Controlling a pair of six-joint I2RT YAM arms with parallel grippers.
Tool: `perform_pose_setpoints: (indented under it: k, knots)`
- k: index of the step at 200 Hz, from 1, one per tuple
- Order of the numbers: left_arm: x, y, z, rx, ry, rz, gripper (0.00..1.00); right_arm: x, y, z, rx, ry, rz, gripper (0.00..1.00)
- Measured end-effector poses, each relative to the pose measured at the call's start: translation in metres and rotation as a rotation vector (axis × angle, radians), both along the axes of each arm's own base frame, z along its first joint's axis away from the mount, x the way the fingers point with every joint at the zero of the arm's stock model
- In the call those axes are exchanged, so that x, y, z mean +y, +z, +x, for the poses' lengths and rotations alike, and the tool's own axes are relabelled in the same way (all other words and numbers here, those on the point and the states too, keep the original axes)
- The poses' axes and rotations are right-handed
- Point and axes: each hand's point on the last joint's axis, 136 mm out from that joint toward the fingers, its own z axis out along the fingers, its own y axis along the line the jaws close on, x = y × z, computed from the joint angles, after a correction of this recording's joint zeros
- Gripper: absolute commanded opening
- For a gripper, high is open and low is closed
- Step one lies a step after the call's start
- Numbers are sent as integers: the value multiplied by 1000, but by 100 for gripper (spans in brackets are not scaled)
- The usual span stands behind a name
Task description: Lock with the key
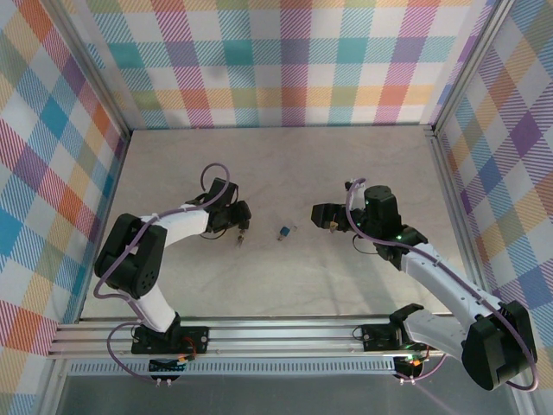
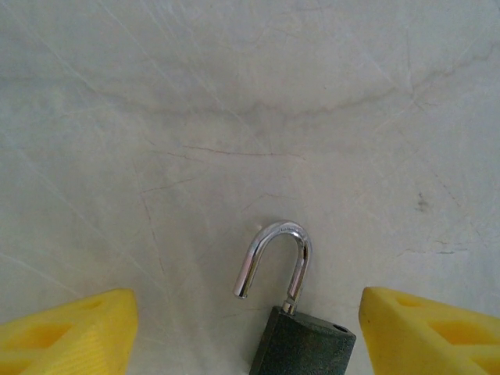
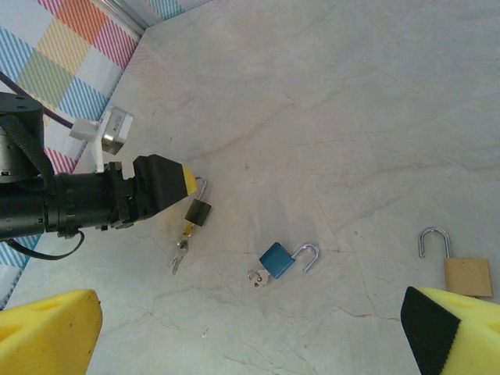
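1. Top external view: the blue padlock (image 1: 283, 232) lies on the marbled table (image 1: 285, 164) and serves as the marker here. The left gripper (image 1: 243, 226) is down near the table just to its left, and the right gripper (image 1: 324, 218) is near its right.
2. In the left wrist view, the black padlock (image 2: 303, 344) lies flat between the yellow fingers (image 2: 70, 332). Its dark body is nearest the camera, and its silver shackle (image 2: 273, 254) is swung open with the free end out of the body.
3. Bare table shows on both sides between finger and lock. The left jaws stand wide apart and grip nothing.
4. In the right wrist view, the black padlock sits to the left of the blue padlock. Its shackle is just beside the left gripper's yellow tip; whether they touch I cannot tell.
5. A small bunch of keys (image 3: 181, 251) lies at the black padlock's base end, also left of the blue padlock. I cannot tell whether one of them is in the keyhole.
6. The blue padlock's own shackle is open too, and a small key (image 3: 256, 276) lies against its body.
7. A brass padlock (image 3: 467, 275) with its shackle open lies well to the right of the blue padlock, just beside one of the right gripper's fingers.
8. The right gripper's fingers are spread to the far edges of its wrist view — fully apart, with nothing held between them.
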Motion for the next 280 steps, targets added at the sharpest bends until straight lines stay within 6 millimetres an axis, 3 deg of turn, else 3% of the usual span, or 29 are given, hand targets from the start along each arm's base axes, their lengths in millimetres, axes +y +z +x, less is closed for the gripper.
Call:
perform_pose_setpoints:
  k: [280]
  knots:
    - [-23, -3, 22, -33, -45, -72, 36, 4, 1, -2, -13, 9, -9, 99]
